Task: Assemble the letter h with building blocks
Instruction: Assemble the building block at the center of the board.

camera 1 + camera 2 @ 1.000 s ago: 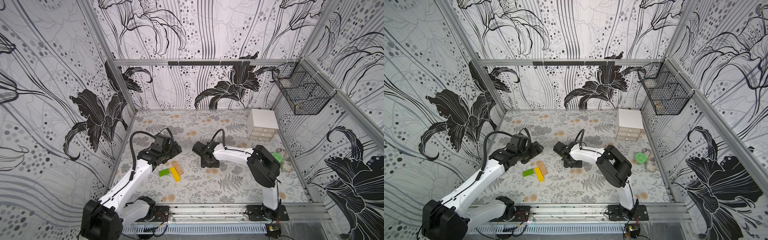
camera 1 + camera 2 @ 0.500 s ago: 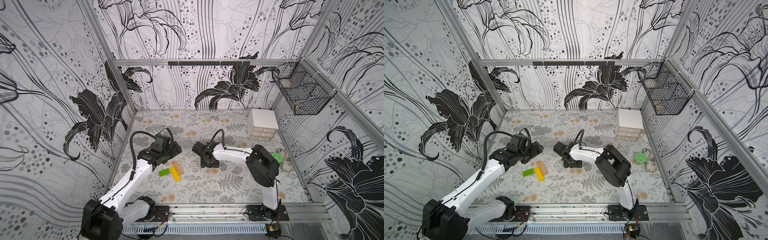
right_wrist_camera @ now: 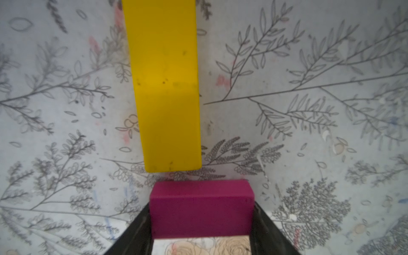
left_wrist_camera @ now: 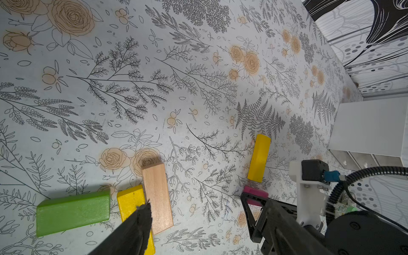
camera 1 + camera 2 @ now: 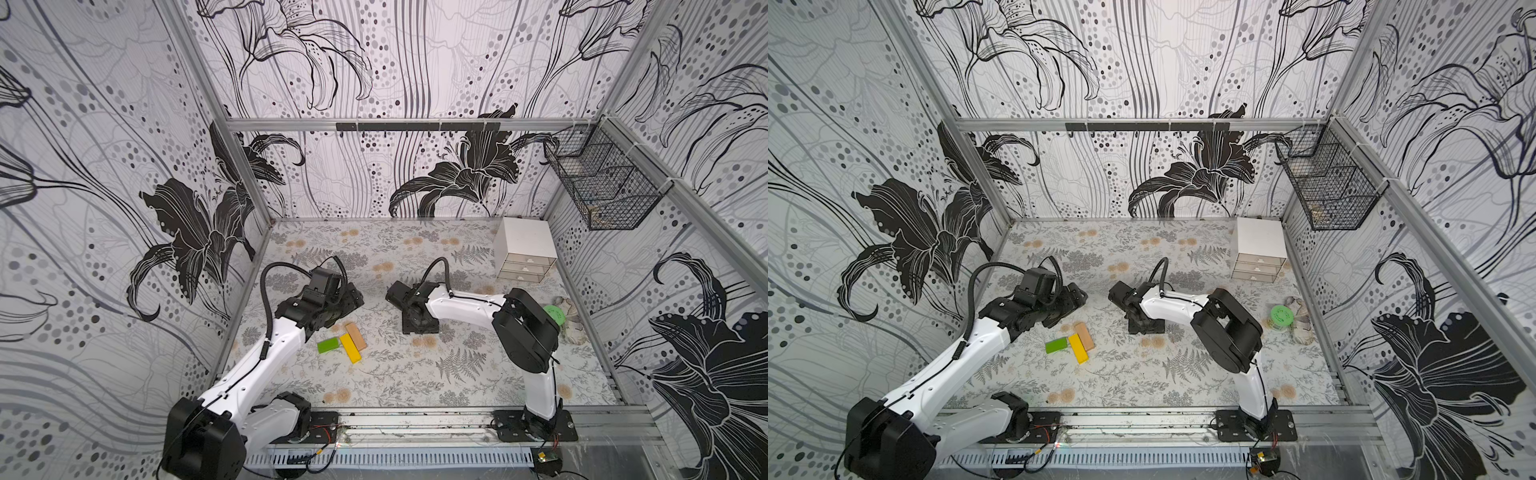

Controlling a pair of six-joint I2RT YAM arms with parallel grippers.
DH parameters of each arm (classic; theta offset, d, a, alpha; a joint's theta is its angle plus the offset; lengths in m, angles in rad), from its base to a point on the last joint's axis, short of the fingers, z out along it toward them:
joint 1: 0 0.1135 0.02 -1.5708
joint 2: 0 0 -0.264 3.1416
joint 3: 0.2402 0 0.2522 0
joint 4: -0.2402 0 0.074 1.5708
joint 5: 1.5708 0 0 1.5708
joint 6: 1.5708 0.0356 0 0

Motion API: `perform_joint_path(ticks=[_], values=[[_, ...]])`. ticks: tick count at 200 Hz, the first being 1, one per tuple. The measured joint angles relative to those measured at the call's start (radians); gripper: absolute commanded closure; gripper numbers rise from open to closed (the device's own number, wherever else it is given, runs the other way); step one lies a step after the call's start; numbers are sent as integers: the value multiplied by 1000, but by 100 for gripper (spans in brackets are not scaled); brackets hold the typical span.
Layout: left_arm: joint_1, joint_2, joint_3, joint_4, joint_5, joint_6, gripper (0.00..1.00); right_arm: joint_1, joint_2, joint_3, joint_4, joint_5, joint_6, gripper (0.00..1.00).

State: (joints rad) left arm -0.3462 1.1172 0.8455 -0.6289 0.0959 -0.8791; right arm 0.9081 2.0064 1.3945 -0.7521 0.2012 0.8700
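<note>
The right hand [image 5: 419,323] is clamped on the magenta block [image 3: 201,198] low over the counter [image 5: 415,386] mid-scene, its edge just short of a yellow block [image 3: 165,88]; set down crooked, it would likely shove that loose piece askew. To the left, the green block [image 5: 327,345], second yellow block [image 5: 350,348] and wood block [image 5: 356,336] lie side by side, unassembled. The left hand [image 5: 353,298], jaws apart and empty, hovers just on their far side; a careless sweep could scatter them. Bare counter lies open nearer; the drawer chest [image 5: 523,253] stands far right, well apart
</note>
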Motion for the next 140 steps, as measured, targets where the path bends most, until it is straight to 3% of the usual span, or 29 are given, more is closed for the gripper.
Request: perform_joint_path(ticks=[140], values=[[0,0,0,0,2,0,16,-6,11,16,1,0,-26,41]])
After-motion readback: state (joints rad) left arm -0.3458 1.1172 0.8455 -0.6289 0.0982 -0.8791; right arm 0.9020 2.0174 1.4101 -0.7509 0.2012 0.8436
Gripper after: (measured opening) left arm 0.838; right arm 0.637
